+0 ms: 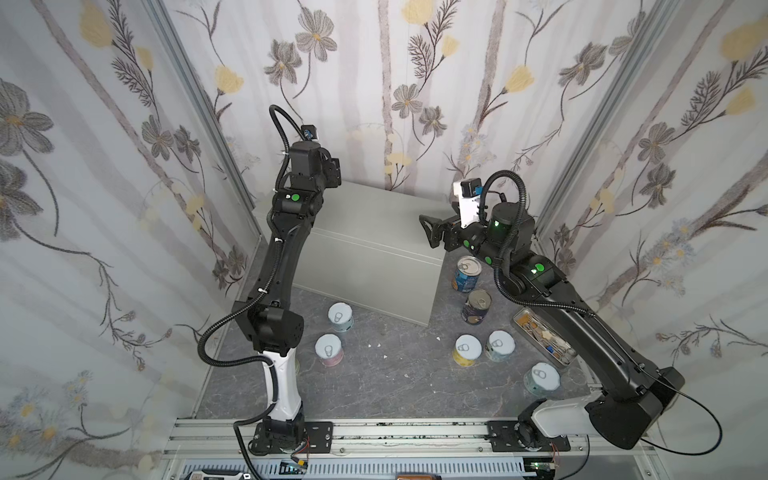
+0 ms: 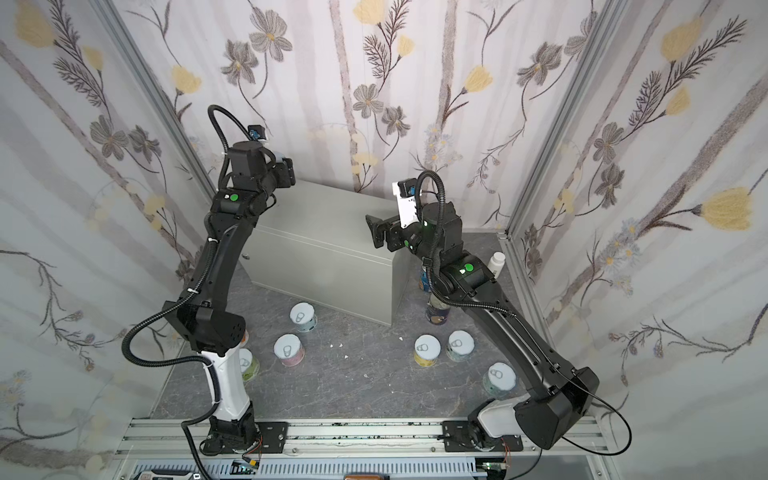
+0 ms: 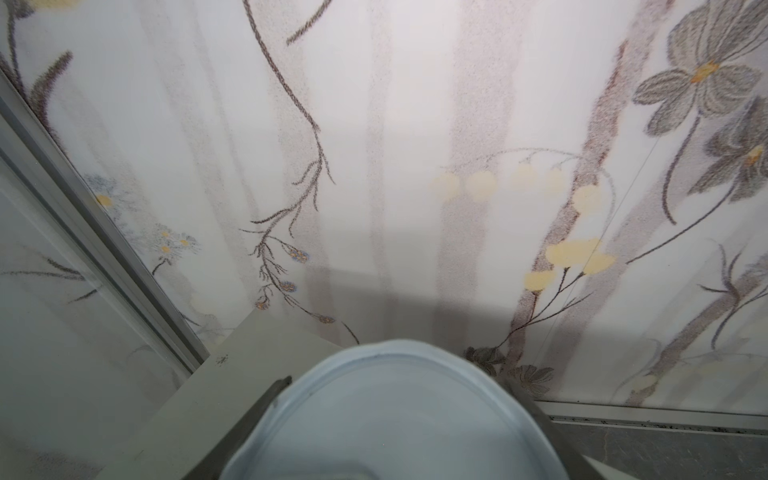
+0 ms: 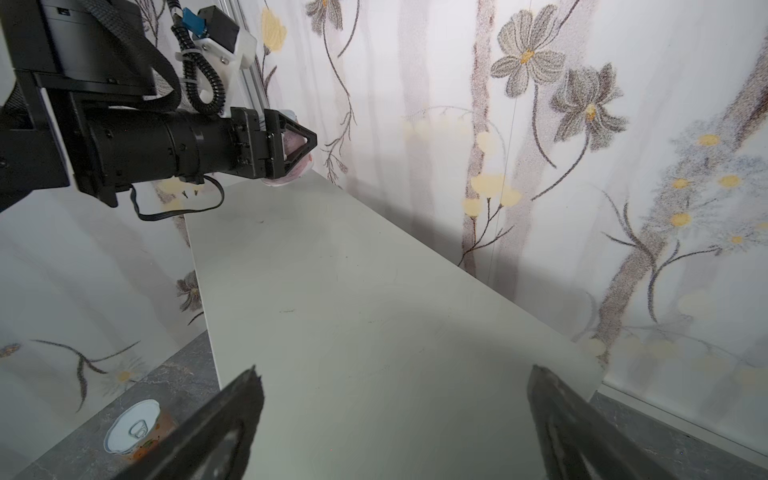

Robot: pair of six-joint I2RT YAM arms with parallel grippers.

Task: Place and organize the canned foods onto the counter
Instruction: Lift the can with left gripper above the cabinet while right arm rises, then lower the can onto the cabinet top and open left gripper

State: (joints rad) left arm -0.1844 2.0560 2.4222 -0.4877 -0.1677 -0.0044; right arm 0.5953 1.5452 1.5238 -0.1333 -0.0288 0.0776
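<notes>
Placing step: left pincer (image 4: 298, 144) clenched on 1 pink-labelled can (image 3: 395, 415) at the table's (image 4: 353, 291) far corner; right pincer (image 4: 399, 415) released, empty. Likely next: seat can, release.

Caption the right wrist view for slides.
The left gripper holds a pink can at the far corner of the counter; open right gripper hovers over its near end.
</notes>
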